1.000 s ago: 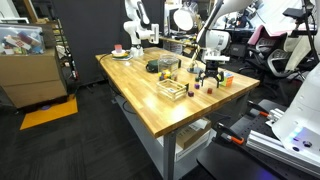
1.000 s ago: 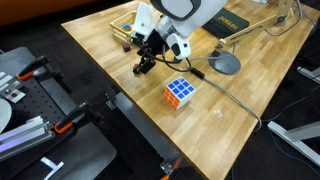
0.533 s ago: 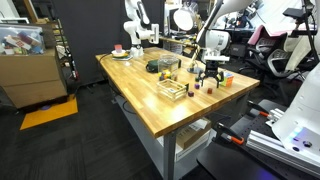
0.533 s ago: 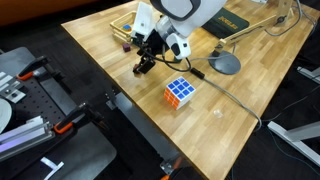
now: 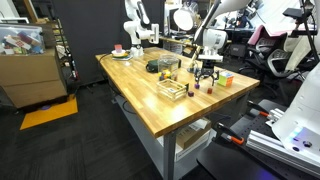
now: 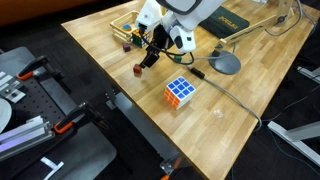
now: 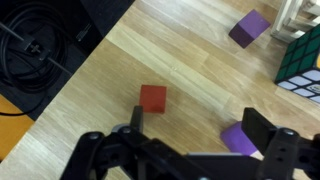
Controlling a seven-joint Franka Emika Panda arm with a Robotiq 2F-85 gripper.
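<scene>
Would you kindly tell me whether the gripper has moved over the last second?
Yes. In an exterior view the gripper, open, has moved sideways away from the red block, which stays put near the Rubik's cube.

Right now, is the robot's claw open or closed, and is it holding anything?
Gripper: open, holding nothing. The red block lies loose near its fingers.

We see that the gripper (image 6: 149, 59) has moved sideways over the table (image 6: 230, 110). The red block (image 6: 137, 70), earlier below its fingertips, still sits lower than them.
</scene>
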